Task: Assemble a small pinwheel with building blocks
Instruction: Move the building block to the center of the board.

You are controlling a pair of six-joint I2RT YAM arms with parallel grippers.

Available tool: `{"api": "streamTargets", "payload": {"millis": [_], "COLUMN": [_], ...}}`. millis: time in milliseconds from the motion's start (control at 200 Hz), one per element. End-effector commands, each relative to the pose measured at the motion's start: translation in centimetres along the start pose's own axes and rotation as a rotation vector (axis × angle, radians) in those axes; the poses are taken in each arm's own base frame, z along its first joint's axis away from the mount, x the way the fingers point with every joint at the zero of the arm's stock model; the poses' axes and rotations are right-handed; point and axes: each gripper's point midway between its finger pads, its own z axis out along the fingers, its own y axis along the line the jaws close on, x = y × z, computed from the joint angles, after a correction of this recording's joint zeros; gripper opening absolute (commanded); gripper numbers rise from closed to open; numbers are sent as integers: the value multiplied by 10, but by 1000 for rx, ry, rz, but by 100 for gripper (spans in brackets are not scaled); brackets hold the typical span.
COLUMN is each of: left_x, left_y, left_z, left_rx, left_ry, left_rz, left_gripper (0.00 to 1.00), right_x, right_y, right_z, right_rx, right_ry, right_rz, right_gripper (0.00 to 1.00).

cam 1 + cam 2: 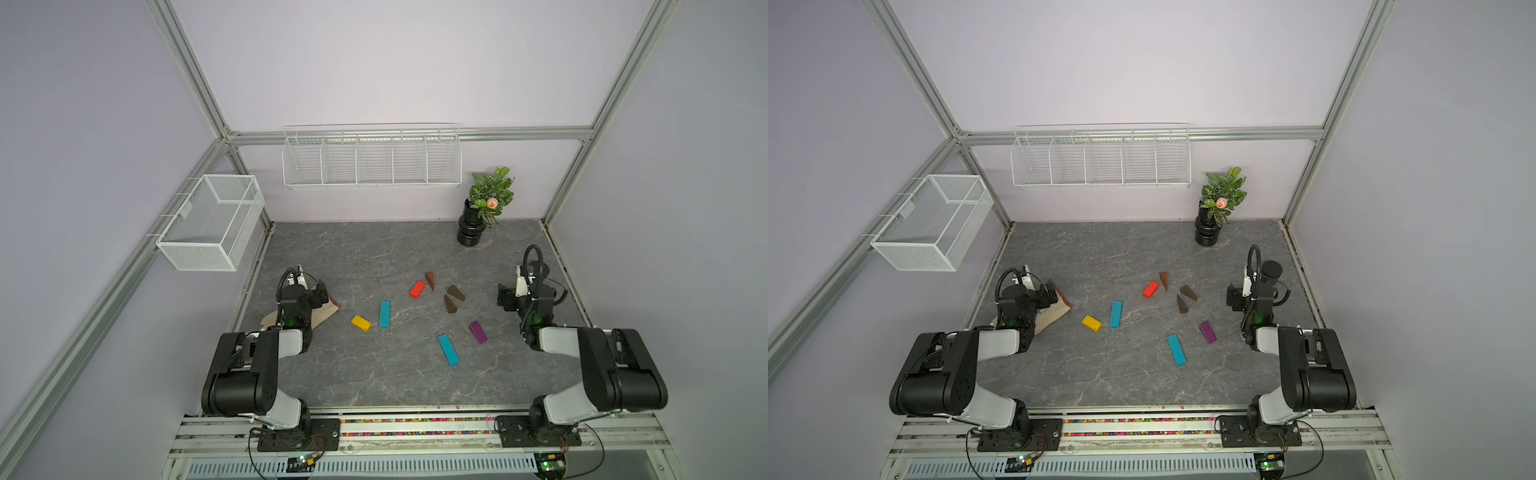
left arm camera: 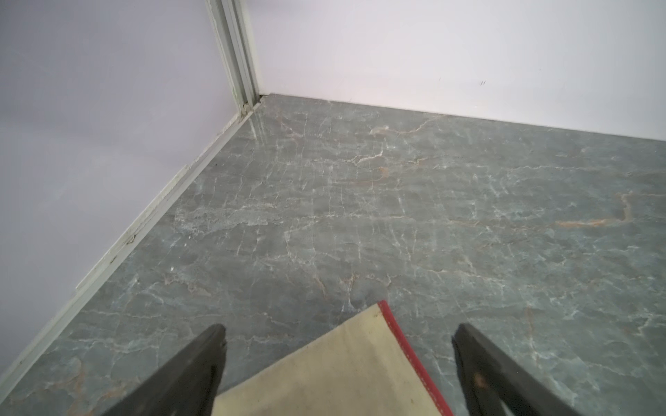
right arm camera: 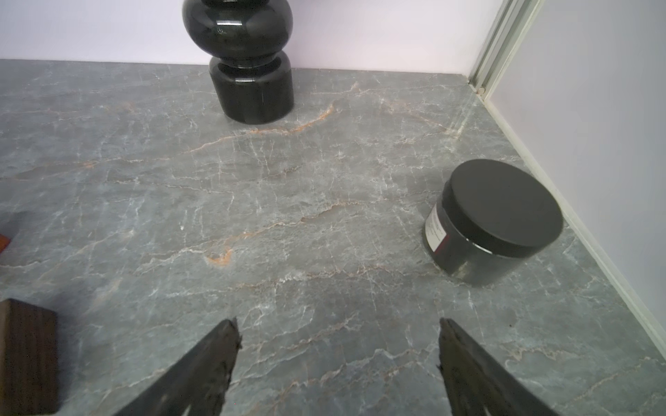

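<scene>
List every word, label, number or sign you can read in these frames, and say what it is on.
Black round jar, white-and-red side label: small print, too blurred to read.
Nothing else bears text that can be made out: the building blocks, the beige glove and the black vase show no markings.

Building blocks (image 1: 385,313) lie scattered across the middle of the desk (image 1: 374,253), its far half open. A glove (image 2: 324,367) lies beneath the left hand (image 2: 338,329); a black jar (image 3: 493,219) stands near the right hand (image 3: 338,324), a vase (image 3: 248,72) farther back.
</scene>
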Motion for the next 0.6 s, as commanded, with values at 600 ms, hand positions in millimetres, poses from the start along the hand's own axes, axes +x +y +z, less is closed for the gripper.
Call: {"api": "streamTargets", "payload": {"millis": [600], "left_x": [-47], "left_y": [-48], "left_z": [-114], "left_rx": [280], "left_ry": [161], "left_rz": [-289], "left_gripper": [98], "right_x": [13], "right_y": [257], "right_z": [-92], "right_rx": [-747], "right_ry": [516], "right_rz": [-358], "right_gripper": [92]}}
